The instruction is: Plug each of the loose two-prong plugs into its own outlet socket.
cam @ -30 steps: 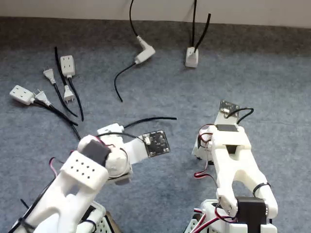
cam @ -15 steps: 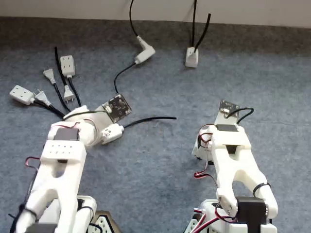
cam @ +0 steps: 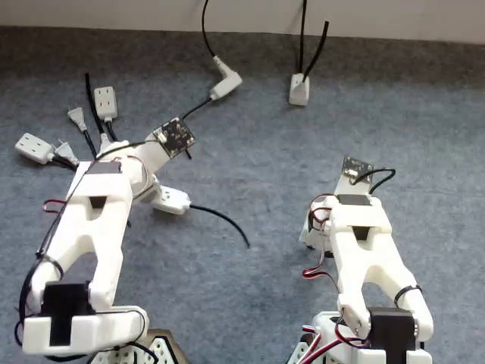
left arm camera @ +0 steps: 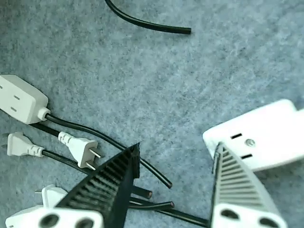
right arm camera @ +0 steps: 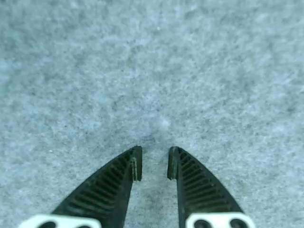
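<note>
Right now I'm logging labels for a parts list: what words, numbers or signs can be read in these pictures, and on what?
No text can be read in any view.
Left circuit board: any markings are too small to read.
Right circuit board: any markings are too small to read.
Outlet socket: two slots and a screw, no print visible.

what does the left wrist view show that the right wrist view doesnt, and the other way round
Left wrist view, not the right: the left gripper, wide open, with a white plastic outlet block with two slots by its white finger, a white two-prong plug on a black cord, a second white outlet block and a loose black cable end.
Right wrist view, not the left: the right gripper, narrowly parted and holding nothing.
Both: the grey felt-like table covering.
</note>
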Robot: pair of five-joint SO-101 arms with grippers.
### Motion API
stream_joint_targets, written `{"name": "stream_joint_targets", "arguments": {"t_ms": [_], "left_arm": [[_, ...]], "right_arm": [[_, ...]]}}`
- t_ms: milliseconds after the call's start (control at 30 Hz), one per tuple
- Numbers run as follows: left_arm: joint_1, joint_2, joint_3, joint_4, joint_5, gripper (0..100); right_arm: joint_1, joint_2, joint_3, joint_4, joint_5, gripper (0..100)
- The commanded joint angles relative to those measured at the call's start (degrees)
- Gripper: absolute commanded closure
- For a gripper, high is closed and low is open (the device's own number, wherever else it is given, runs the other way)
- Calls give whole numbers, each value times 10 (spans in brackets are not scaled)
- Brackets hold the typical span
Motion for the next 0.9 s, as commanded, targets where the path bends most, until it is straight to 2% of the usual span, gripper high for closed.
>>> {"name": "stream_joint_targets", "arguments": {"t_ms": [0, 67, 233, 667, 867], "left_arm": [[1, 68, -50, -16, -4, 758], [2, 98, -75, -16, 1, 758], [0, 150, -143, -13, 75, 758], [-2, 168, -179, -11, 77, 758], [52, 168, -196, 24, 89, 758]], "right_arm": [[7, -1, 1, -6, 7, 894], [7, -1, 1, -6, 7, 894], [7, -1, 1, -6, 7, 894], [7, -1, 1, -6, 7, 894], [7, -1, 0, -7, 7, 894]]}}
